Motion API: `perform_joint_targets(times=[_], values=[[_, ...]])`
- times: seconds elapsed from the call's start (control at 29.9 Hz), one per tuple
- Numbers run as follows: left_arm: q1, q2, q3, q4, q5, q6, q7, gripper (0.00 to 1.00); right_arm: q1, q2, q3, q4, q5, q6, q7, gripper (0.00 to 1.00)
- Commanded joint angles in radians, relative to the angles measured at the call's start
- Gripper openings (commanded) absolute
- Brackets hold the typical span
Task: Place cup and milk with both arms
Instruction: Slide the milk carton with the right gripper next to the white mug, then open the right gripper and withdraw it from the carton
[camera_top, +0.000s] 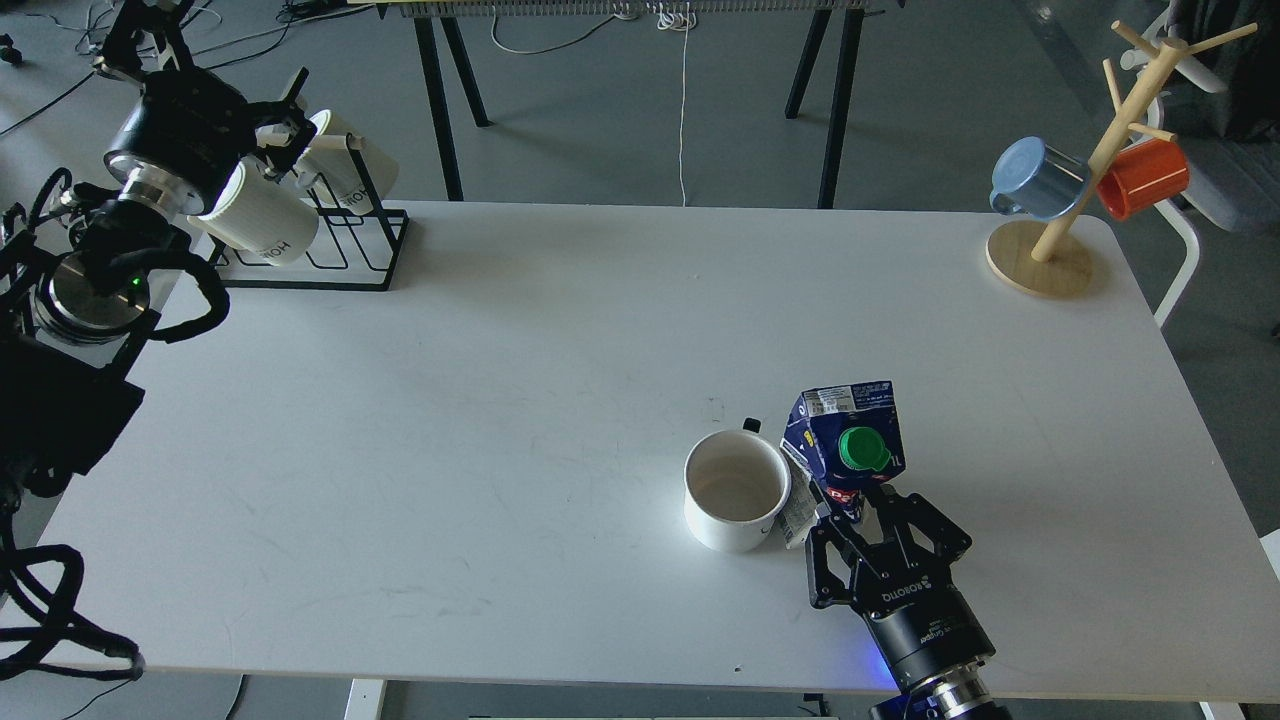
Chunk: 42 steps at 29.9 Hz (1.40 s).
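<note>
Far-left corner of the tabletop (560, 300): left hand (275, 130) up at the black wire rack (340, 240), among the white mugs (255, 215) hung on it. Fingers dark and mixed in with rack and mug handles, so impossible to tell whether closed on a mug or merely near one. Risk here, as a judgement: a pull at the wrong angle could drag the light rack along or snag a neighbouring mug (rack sits right at the tabletop's left edge, so little margin before something goes over).

Toward the near edge, right of centre: white cup (737, 488) upright, empty, handle pointing to the far side. Just beside it on its right, touching or nearly so, the blue milk carton (838, 450) with green cap (862, 448), upright. Right hand (878, 520) clamped on the carton's lower part from the near side, fingers narrowed around it.

Main dangers, judged from this: carton so tight against the cup that any further push leftward could shove or tip the cup; release before the carton is steady could let it topple onto the cup or fall flat; fingers spreading on release could knock the cup's wall (very little room there).

Far-right corner: wooden mug tree (1090, 170) with blue mug (1035, 178) and orange mug (1145, 178), well apart, no threat.
</note>
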Motion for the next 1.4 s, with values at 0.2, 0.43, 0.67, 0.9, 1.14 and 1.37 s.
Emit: perform_joint_targets(times=[0.2, 0.43, 0.67, 0.9, 1.14, 1.37], values=[[0.002, 0.004, 0.001, -0.003, 0.0, 0.0, 0.0, 0.99, -0.021, -0.002, 0.007, 0.003, 0.001, 0.0, 0.0, 0.96], [0.004, 0.006, 0.001, -0.003, 0.0, 0.0, 0.0, 0.99, -0.065, -0.008, 0.002, 0.015, -0.002, 0.0, 0.0, 0.98], [0.001, 0.004, 0.0, 0.0, 0.0, 0.0, 0.003, 0.99, -0.234, -0.1, 0.063, 0.129, -0.075, 0.0, 0.0, 0.98], [0.007, -0.005, -0.003, 0.003, -0.003, 0.0, -0.012, 0.99, -0.288, -0.282, 0.295, 0.224, -0.088, 0.0, 0.0, 0.98], [0.036, -0.017, -0.019, 0.003, -0.014, 0.0, -0.012, 0.99, -0.115, -0.401, 0.43, 0.187, -0.094, 0.0, 0.0, 0.99], [0.051, -0.023, -0.02, 0.009, -0.075, 0.0, -0.012, 0.99, 0.229, -0.517, 0.39, -0.003, -0.098, 0.0, 0.002, 0.99]])
